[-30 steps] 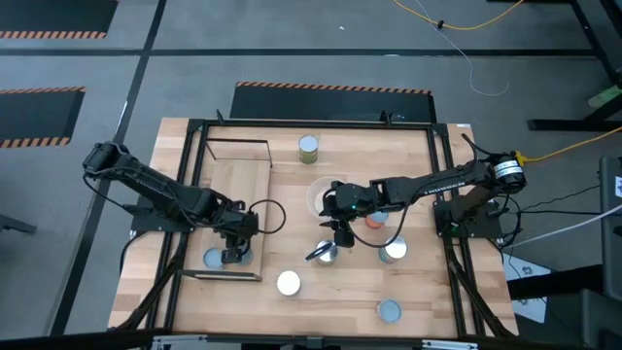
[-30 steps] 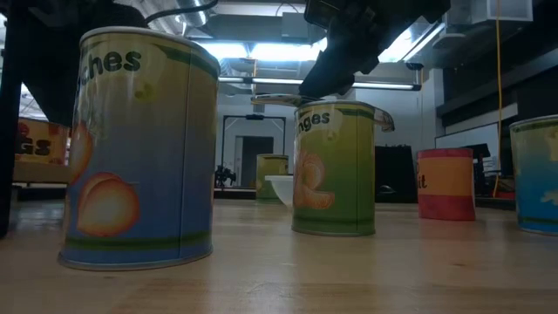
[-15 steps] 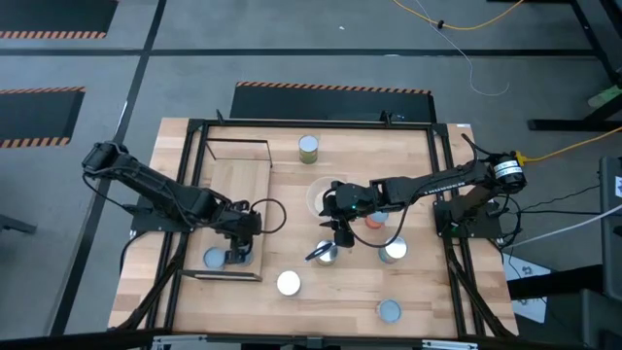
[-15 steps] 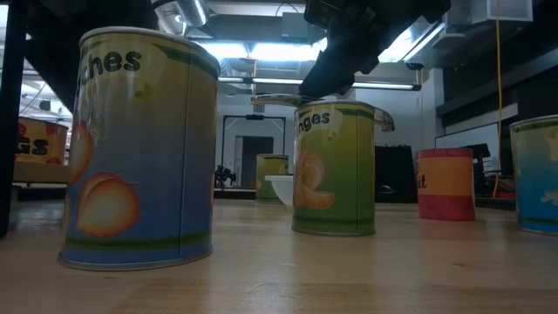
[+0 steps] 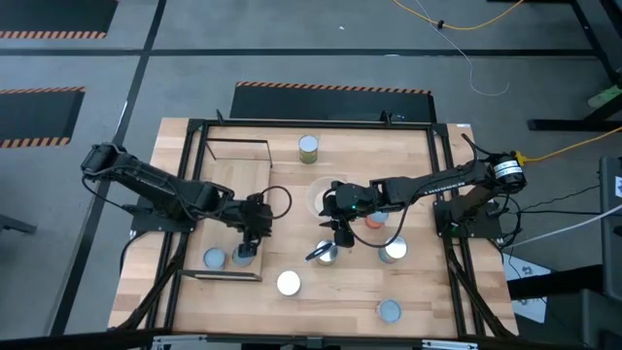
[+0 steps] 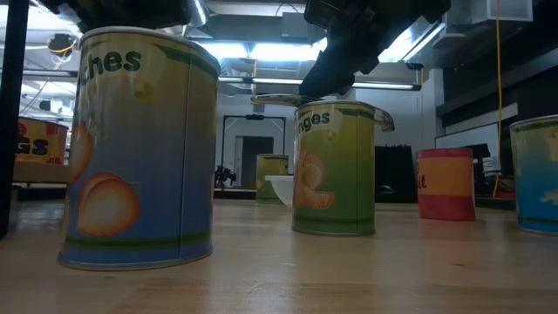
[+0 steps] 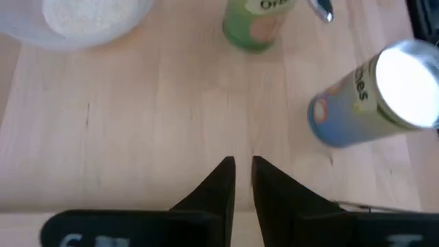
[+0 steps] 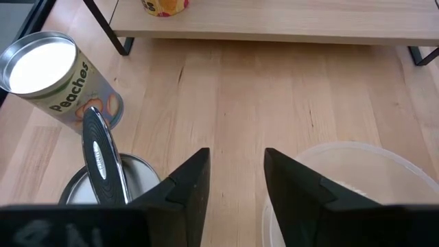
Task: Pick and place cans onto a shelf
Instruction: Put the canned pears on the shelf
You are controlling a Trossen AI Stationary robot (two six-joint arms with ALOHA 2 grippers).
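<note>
The light-wood shelf (image 5: 231, 194) with its black wire frame lies at the table's left. Two cans (image 5: 213, 259) (image 5: 245, 253) stand upright on its near end. My left gripper (image 5: 256, 227) is shut and empty above the shelf's right edge, just beyond the right-hand can. My right gripper (image 5: 340, 233) is open above the table, between the clear bowl (image 5: 326, 194) and a green can (image 5: 328, 255) with a silver utensil (image 8: 103, 161) lying across its top. Other cans stand on the table: a white-topped peaches can (image 5: 289, 283), a red one (image 5: 374, 220), and several more.
The bowl of pale grains (image 8: 343, 185) sits right beside my right gripper's fingers. Cans stand at the far middle (image 5: 308, 148), right (image 5: 393, 250) and near right (image 5: 389, 311). Bare wood lies between the shelf and the green can (image 7: 257, 24). A black frame rims the table.
My left gripper has gone up and toward the table's right and far edges, away from the right-hand can on the shelf, which stays standing there. My right gripper has kept still.
</note>
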